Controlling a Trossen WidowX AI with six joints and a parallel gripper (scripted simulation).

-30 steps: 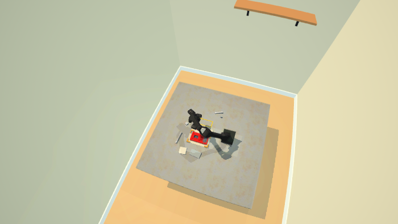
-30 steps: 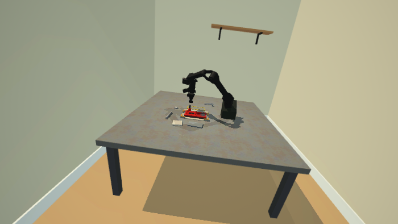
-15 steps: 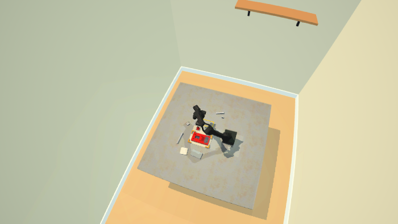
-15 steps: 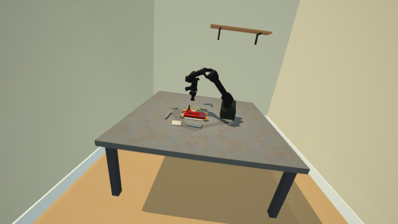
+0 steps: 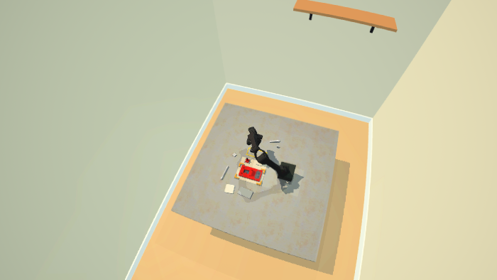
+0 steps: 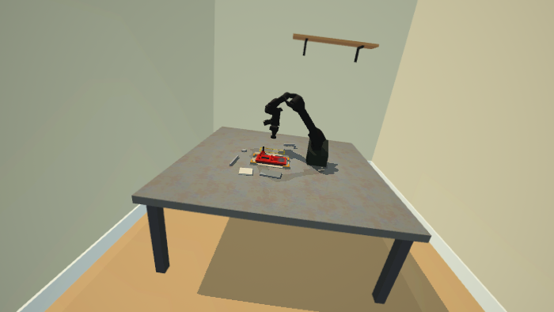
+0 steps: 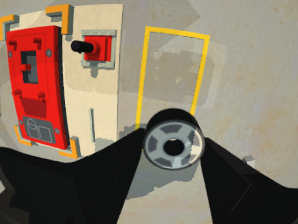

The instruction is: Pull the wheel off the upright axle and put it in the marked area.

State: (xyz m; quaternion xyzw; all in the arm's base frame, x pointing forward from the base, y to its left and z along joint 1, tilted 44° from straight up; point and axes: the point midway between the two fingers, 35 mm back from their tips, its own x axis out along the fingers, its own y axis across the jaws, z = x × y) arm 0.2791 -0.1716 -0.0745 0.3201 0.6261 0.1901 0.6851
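Observation:
My gripper point(image 7: 173, 138) point(image 6: 274, 133) is shut on the wheel point(image 7: 174, 132), which has a black tyre and a grey spoked rim. It holds the wheel well above the table. The black upright axle point(image 7: 81, 47) point(image 6: 263, 150) stands bare on its red base point(image 7: 104, 48) point(image 5: 247, 160), apart from the wheel. The marked area is a yellow outline point(image 7: 177, 33) on the table beside the cream board. In the wrist view the wheel and fingers cover its near end. The arm hides part of the outline in the top view.
A red panel point(image 7: 42, 107) point(image 5: 251, 173) lies on the cream board point(image 7: 107, 97) between orange corner brackets. A grey plate point(image 5: 245, 192) point(image 6: 271, 174), a cream tile point(image 5: 229, 188) point(image 6: 245, 171), a thin bar point(image 5: 224, 173) point(image 6: 234, 160) and another bar point(image 5: 275, 141) lie around it.

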